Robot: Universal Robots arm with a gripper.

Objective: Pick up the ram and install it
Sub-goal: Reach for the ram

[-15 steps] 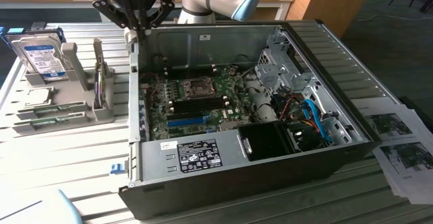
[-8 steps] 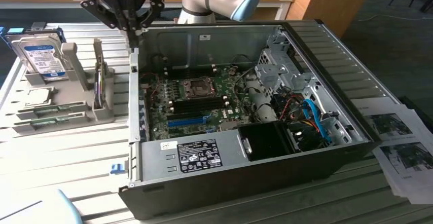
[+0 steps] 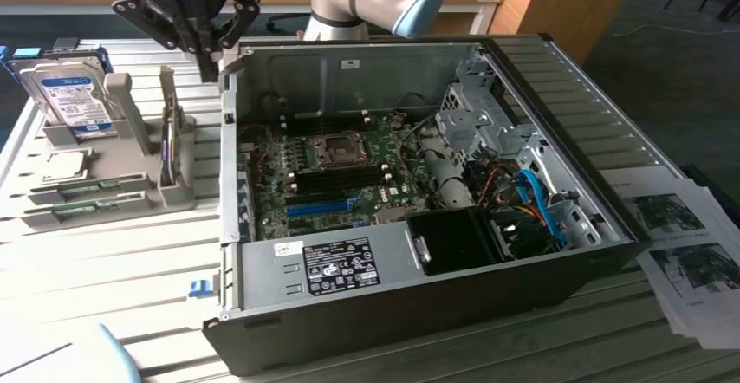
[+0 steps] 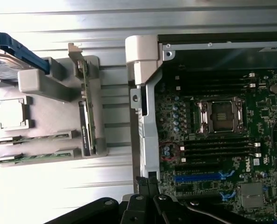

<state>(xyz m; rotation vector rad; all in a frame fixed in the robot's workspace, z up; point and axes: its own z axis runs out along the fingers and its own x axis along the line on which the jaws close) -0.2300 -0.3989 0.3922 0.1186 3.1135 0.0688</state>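
Two thin green ram sticks (image 3: 90,194) (image 3: 83,213) lie side by side in slots at the near end of a grey holder tray (image 3: 116,179), at the exterior view's left. In the wrist view they are the ram sticks (image 4: 35,138) (image 4: 35,157). My gripper (image 3: 210,67) hangs shut and holds nothing, above the gap between the tray and the open computer case's (image 3: 405,288) left wall, well behind the sticks. Its dark fingers (image 4: 147,191) sit over the case wall. The motherboard (image 4: 213,140) shows black memory slots (image 4: 217,145) beside the processor socket (image 4: 221,115).
A silver hard drive (image 3: 69,97) with a blue-white label leans at the tray's far end. An expansion card (image 3: 170,149) stands on edge in the tray, and a square chip (image 3: 68,165) lies flat. A long blue slot (image 4: 199,177) crosses the board. Printed papers (image 3: 682,244) lie right of the case.
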